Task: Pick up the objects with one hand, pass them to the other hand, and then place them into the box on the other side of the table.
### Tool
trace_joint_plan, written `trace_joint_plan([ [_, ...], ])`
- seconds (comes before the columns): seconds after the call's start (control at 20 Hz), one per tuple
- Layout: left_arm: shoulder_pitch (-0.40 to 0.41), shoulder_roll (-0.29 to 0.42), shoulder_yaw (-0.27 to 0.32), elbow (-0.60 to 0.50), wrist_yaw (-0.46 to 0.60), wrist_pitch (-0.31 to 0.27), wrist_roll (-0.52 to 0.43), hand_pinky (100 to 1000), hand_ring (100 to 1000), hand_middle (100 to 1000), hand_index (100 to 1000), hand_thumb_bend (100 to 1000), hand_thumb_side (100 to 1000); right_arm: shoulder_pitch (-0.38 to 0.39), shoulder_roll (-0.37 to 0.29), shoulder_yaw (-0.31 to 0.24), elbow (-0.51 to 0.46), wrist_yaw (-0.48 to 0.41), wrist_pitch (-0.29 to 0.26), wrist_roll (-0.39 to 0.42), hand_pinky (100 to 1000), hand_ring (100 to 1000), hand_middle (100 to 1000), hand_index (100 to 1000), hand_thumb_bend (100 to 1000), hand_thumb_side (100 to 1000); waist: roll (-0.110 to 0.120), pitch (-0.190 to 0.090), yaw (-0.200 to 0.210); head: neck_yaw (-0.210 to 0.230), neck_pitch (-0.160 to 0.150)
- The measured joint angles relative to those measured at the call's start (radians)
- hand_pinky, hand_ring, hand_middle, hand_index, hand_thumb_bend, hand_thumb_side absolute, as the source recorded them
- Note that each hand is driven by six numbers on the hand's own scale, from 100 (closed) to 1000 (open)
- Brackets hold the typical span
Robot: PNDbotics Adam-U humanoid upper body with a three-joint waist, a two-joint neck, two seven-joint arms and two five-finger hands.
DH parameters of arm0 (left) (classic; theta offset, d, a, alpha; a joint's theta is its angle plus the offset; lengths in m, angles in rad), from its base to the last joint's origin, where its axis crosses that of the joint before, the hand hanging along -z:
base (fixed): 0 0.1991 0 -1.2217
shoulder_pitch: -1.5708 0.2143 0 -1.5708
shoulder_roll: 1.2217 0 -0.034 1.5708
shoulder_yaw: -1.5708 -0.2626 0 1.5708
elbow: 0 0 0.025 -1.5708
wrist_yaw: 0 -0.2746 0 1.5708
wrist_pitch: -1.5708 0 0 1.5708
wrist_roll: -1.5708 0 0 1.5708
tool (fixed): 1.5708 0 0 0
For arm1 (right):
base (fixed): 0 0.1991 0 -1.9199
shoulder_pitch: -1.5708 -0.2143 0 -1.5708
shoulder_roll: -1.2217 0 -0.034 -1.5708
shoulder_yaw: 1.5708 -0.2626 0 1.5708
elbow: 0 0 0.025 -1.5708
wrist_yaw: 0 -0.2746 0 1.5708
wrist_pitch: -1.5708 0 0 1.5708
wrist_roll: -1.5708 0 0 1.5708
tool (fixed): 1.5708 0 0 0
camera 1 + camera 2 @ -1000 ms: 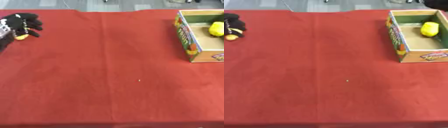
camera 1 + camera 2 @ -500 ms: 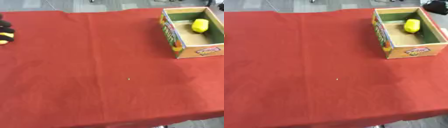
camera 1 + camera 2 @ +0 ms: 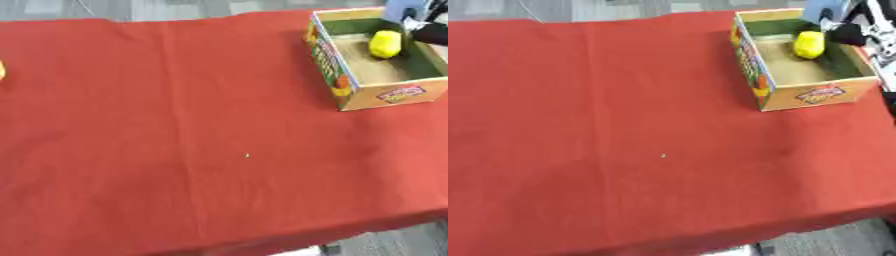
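At the far right of the red-clothed table point(image 3: 623, 150) stands an open cardboard box point(image 3: 773, 90) with colourful printed sides and a green inner lining. A yellow, roundish object point(image 3: 808, 44) lies inside it, toward the far end, close to the right wall. Reaching into the box over its right rim, at the upper right of the right eye view, the robot's black right hand point(image 3: 849, 34) shows only in part, near the yellow object but apart from it; whether its fingers are curled or straight cannot be told, and nothing can be seen in them. At the left edge of the left eye view, a small sliver of something yellow-orange point(image 3: 2, 70) shows about level with the middle of the box; its shape cannot be made out, and the left hand does not show in either view. A tiny pale speck point(image 3: 663, 155) lies on the cloth near the middle of the table. Grey floor point(image 3: 500, 9) shows beyond the table's far edge.
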Motion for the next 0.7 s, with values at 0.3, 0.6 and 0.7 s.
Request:
trace_joint_plan([
  [0.3, -0.002, -0.007, -0.005, -0.002, 0.010, 0.007, -0.013, 736, 773, 734, 898, 297, 849, -0.009, 0.006, -0.005, 0.085, -0.007, -0.034, 0.009, 788, 593, 584, 941, 100, 270, 0.000, 0.002, 0.007, -0.018, -0.002],
  [0.6, -0.006, -0.008, -0.006, -0.002, 0.011, 0.010, -0.018, 737, 773, 735, 900, 304, 846, -0.008, 0.006, -0.006, 0.090, -0.051, -0.111, 0.053, 871, 740, 851, 999, 100, 319, 0.000, 0.002, 0.008, -0.025, -0.002],
  [0.7, -0.006, -0.008, -0.006, -0.002, 0.011, 0.011, -0.019, 737, 773, 734, 900, 306, 845, -0.005, 0.005, -0.006, 0.088, -0.073, -0.138, 0.078, 887, 763, 870, 1000, 100, 301, 0.000, 0.002, 0.009, -0.025, -0.002],
])
